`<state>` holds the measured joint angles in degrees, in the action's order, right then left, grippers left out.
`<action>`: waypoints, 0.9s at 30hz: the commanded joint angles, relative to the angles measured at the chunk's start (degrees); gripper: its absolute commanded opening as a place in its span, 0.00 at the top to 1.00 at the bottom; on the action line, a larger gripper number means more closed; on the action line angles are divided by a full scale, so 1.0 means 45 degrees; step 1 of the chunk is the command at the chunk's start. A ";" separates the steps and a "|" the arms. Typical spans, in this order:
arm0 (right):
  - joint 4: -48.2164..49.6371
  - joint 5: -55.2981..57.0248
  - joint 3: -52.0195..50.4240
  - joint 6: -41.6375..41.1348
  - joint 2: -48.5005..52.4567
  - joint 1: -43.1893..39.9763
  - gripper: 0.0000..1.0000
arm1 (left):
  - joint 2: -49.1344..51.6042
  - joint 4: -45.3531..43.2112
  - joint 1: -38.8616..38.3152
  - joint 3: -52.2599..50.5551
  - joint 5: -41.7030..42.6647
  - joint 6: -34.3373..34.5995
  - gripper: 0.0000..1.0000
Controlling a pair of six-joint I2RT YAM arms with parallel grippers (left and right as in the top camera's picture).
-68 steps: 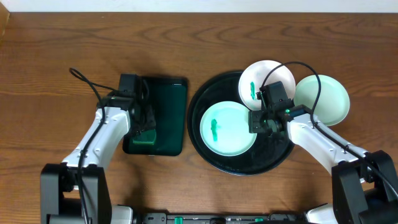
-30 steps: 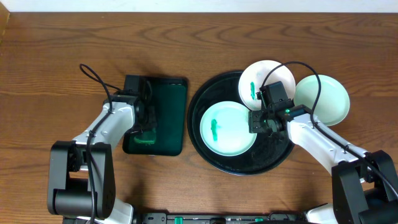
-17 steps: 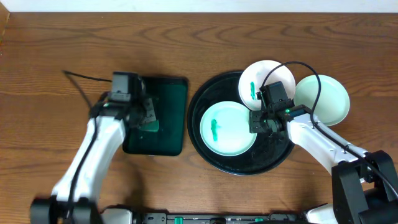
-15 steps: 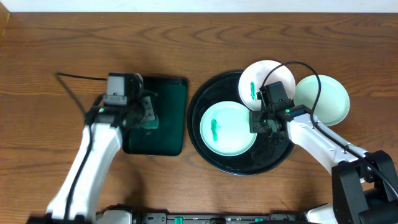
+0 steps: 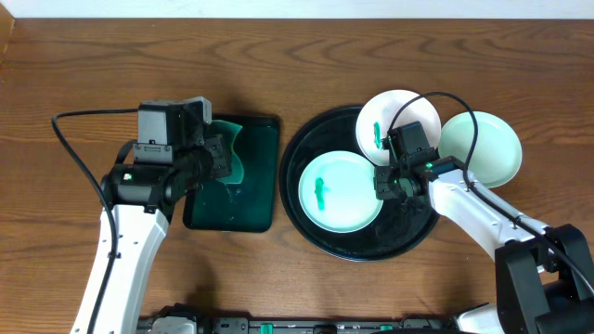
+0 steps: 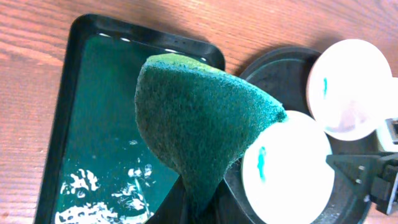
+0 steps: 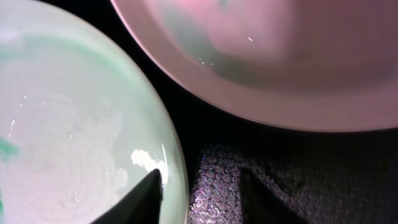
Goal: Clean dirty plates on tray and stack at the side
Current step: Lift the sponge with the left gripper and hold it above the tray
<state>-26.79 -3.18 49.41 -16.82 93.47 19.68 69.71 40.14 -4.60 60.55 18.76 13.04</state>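
The black tray (image 5: pixel 306 148) holds a mint plate (image 5: pixel 339 193) with a green smear. A second smeared plate (image 5: pixel 397 119) rests on the tray's far right rim. A clean plate (image 5: pixel 483 148) sits on the table to the right of the tray. My right gripper (image 5: pixel 384 182) is open, its jaws (image 7: pixel 200 174) astride the near plate's (image 7: pixel 74 124) right rim: one finger (image 7: pixel 146 193) inside, the other (image 7: pixel 261 199) over the tray with a gap. My left gripper (image 6: pixel 205 208) is shut on a green sponge (image 6: pixel 199 118), held up over the green tray (image 5: pixel 251 199).
The rectangular dark green tray (image 6: pixel 93 112) has white suds at its near end. Wooden table (image 5: pixel 278 56) lies all around. The right arm's cable (image 5: pixel 436 96) arcs over the far plate.
My left arm has lifted the sponge off the green tray and risen toward the camera. The right jaws have narrowed around the plate's rim; the right arm has stayed in place.
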 commanded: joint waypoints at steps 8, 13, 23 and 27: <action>0.0044 -0.0306 -0.0078 0.0277 -0.0296 -0.0175 0.70 | 0.0427 0.0704 0.0005 0.0330 0.0398 -0.0223 0.93; 0.0058 -0.0306 -0.0078 0.0272 -0.0296 -0.0175 0.66 | 0.0913 0.0690 -0.0078 0.0189 0.0393 -0.0228 0.93; 0.0238 -0.0316 -0.0092 0.0117 -0.0296 -0.0044 0.71 | 0.2142 0.0651 -0.0078 0.0044 0.0350 -0.0709 0.92; 0.0185 -0.0311 -0.0102 0.0121 -0.0291 0.0131 0.75 | 0.2608 0.0636 -0.0078 0.0044 0.0350 -0.0714 0.93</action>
<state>-25.89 -4.32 49.39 -16.05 93.47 19.84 80.29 43.18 -4.71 60.62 19.59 11.25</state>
